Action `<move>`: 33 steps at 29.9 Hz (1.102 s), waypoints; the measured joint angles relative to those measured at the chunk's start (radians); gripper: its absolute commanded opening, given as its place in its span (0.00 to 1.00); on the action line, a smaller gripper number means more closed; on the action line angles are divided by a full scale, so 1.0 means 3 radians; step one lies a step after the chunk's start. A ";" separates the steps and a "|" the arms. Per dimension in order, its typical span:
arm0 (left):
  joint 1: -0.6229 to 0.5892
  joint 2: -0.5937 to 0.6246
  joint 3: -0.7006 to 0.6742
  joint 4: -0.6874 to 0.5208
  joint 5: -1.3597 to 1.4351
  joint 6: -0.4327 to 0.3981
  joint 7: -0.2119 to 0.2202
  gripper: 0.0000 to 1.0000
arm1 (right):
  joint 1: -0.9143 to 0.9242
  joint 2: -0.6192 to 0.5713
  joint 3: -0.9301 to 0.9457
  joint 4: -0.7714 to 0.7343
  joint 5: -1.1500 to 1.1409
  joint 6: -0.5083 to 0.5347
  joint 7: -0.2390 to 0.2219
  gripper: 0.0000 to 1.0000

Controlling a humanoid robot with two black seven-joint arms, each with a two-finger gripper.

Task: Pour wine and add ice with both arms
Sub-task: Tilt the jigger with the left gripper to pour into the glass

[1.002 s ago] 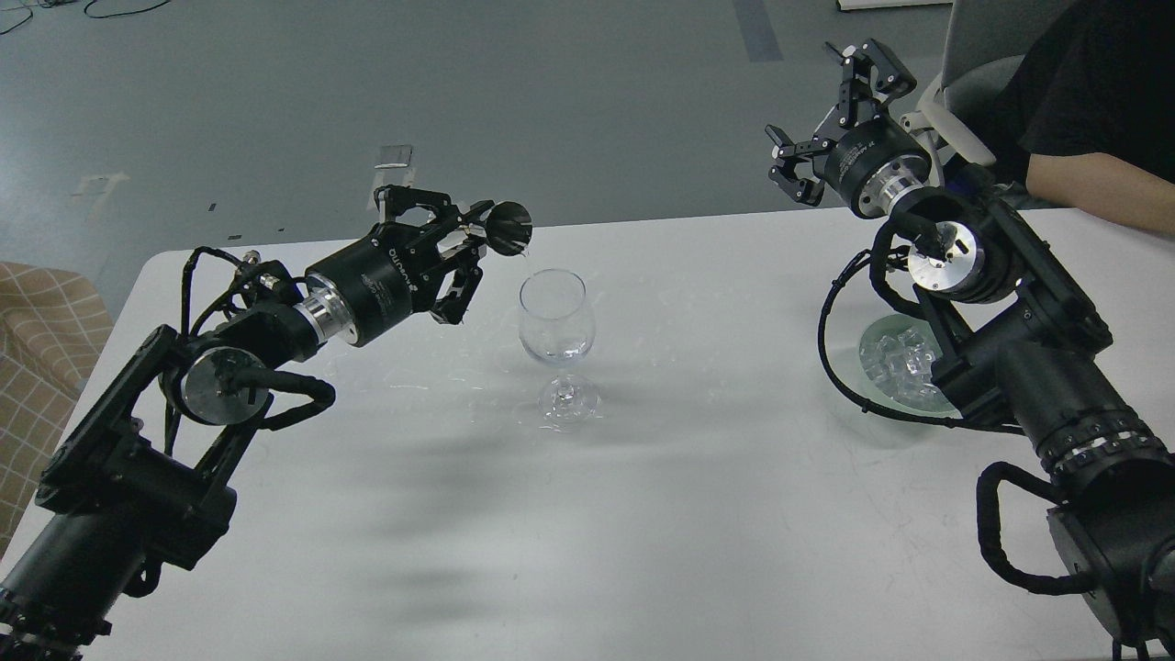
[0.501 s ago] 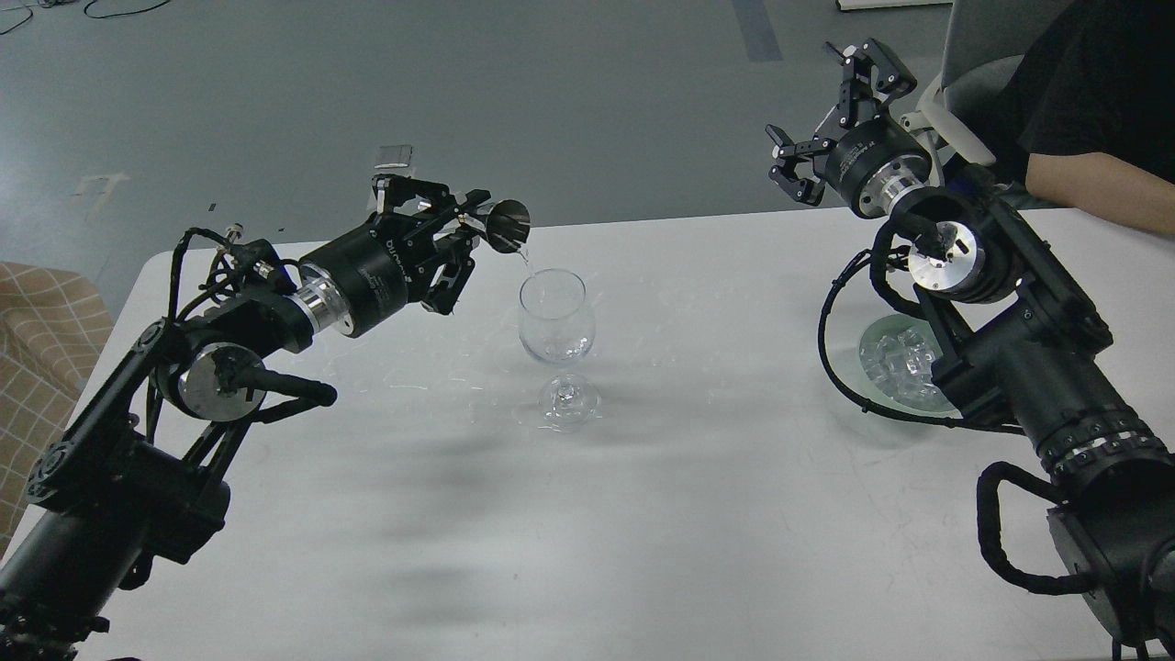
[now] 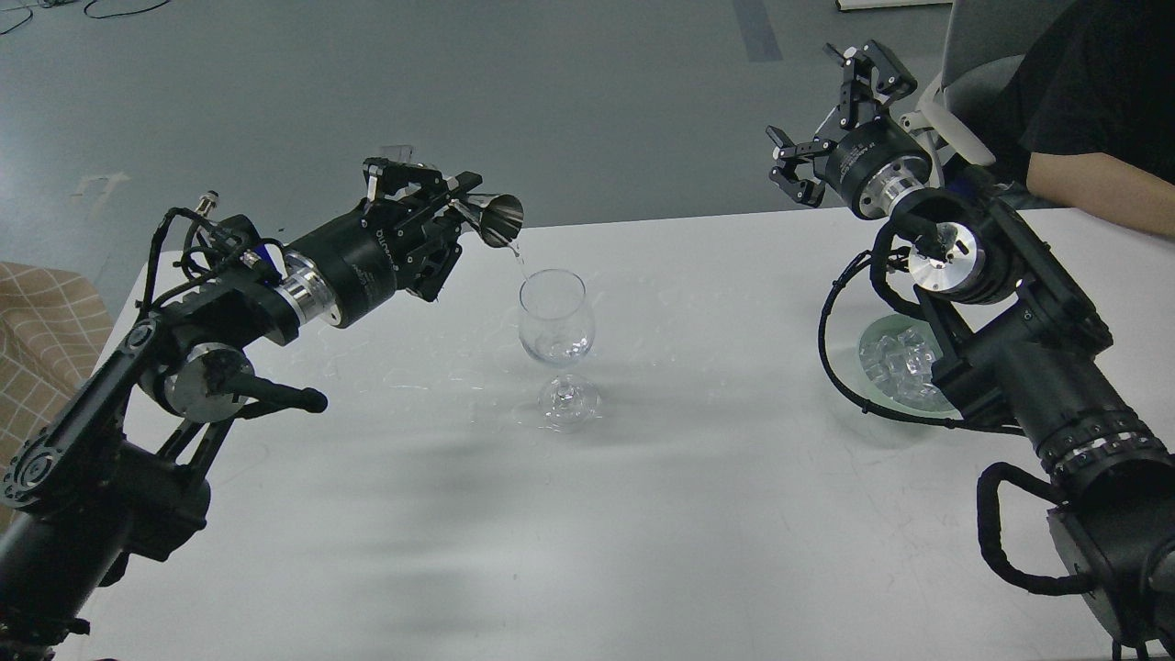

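Note:
A clear stemmed wine glass [image 3: 556, 341] stands upright mid-table with a little clear wine in its bowl. My left gripper [image 3: 454, 216] is shut on a small metal measuring cup [image 3: 496, 219], tipped toward the glass just above and left of its rim. A thin clear stream of wine [image 3: 519, 260] falls from the cup into the glass. My right gripper [image 3: 831, 115] is open and empty, raised above the table's far right edge. Clear ice cubes [image 3: 895, 358] lie in a glass dish [image 3: 872, 344], partly hidden behind my right arm.
The white table [image 3: 643, 496] has wet spots around the glass. A person's bare forearm [image 3: 1097, 188] rests on the far right corner, with a chair behind. A beige checked cloth [image 3: 37, 340] lies off the left edge.
My left gripper has risen and drawn slightly left, tilting the cup more steeply; the stream into the glass continues. The right arm has not moved.

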 measured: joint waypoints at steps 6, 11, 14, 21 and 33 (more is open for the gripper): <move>0.0002 0.0033 -0.0004 -0.0079 0.0176 -0.0039 -0.0039 0.07 | 0.0000 0.0004 0.0000 0.0000 0.0000 0.0002 0.0000 1.00; 0.0002 0.0038 -0.0004 -0.0085 0.0316 -0.0039 -0.0043 0.07 | 0.0000 0.0004 0.0000 0.0003 0.0000 0.0002 0.0000 1.00; -0.0002 0.0038 -0.0004 -0.0090 0.0407 -0.0039 -0.0043 0.07 | 0.0000 0.0004 0.0000 0.0003 0.0000 0.0002 0.0000 1.00; -0.0089 0.0029 0.0001 -0.0113 0.0682 -0.0041 -0.0046 0.07 | -0.0003 0.0004 -0.0001 0.0003 0.0001 0.0004 0.0000 1.00; -0.0175 0.0088 -0.0017 -0.0226 0.0678 -0.0042 0.0069 0.08 | -0.0003 0.0005 -0.0001 0.0005 0.0001 0.0004 0.0000 1.00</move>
